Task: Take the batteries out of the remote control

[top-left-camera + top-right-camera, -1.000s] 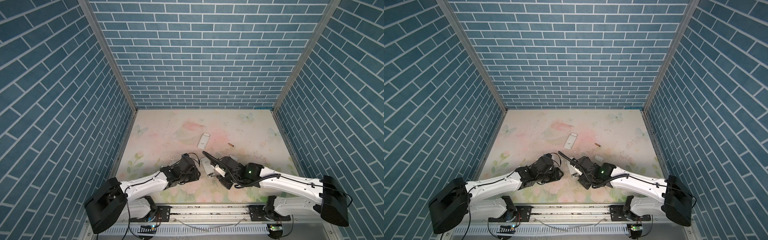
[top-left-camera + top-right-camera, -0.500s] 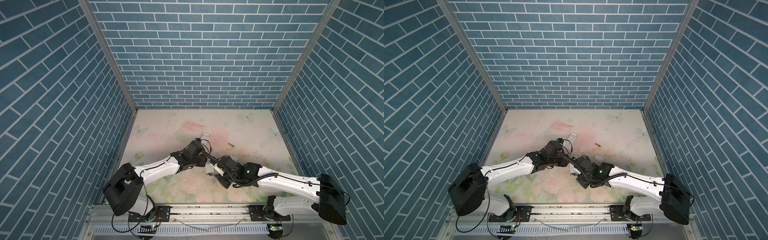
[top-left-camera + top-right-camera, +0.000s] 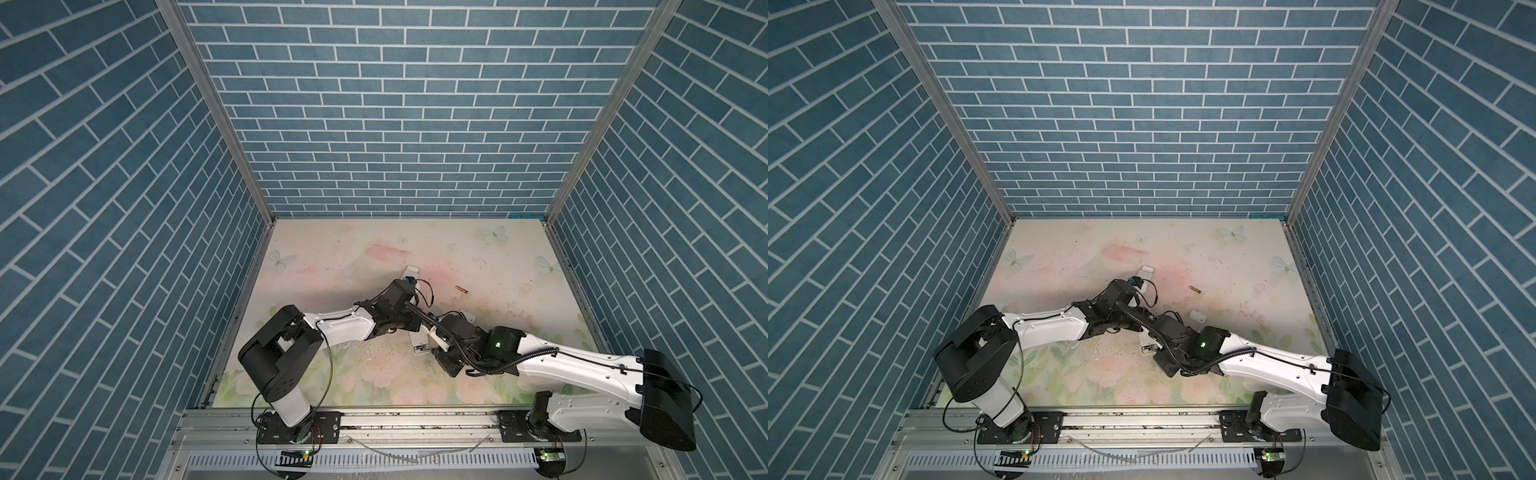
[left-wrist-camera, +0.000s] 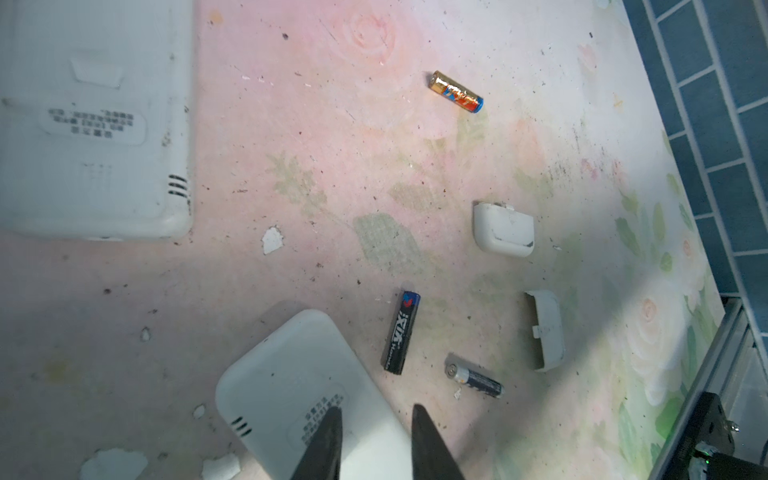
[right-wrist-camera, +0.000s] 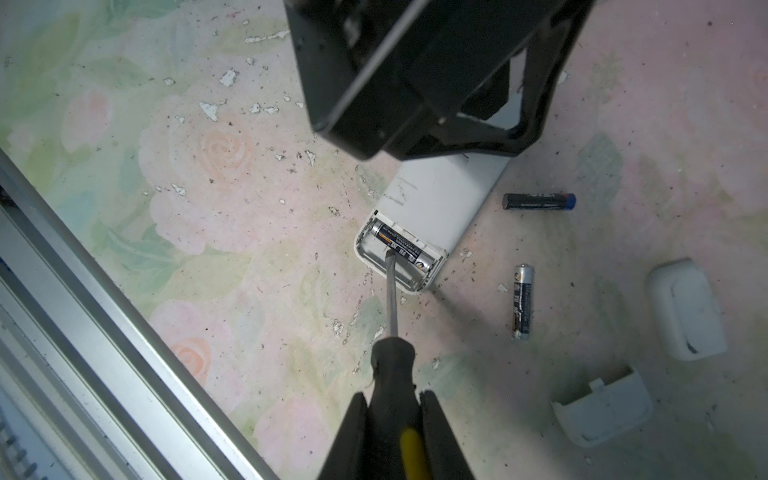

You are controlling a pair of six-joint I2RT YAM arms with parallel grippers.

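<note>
The white remote control (image 5: 436,199) lies back up with its end compartment open. One black battery (image 5: 401,246) still sits in it. My right gripper (image 5: 392,399) is shut on the black-and-yellow screwdriver (image 5: 392,365), whose tip rests at that battery. My left gripper (image 4: 376,415) hovers over the remote's (image 4: 291,395) other end, jaws narrowly open with nothing between them. Loose batteries lie on the mat: a black one (image 4: 401,332), a dark blue one (image 4: 476,380) and a copper one (image 4: 456,91), which both top views also show (image 3: 461,289) (image 3: 1195,289).
A second white remote (image 4: 91,116) (image 3: 412,272) lies farther back. Two white cover plates (image 4: 503,228) (image 4: 546,330) rest beside the loose batteries. The left arm's black body (image 5: 415,83) hangs over the remote. The metal front rail (image 5: 104,332) runs close by.
My left arm has swung from the front toward the middle and now sits over the remote's far end, its jaws narrower than before. The right arm with the screwdriver has stayed put.
</note>
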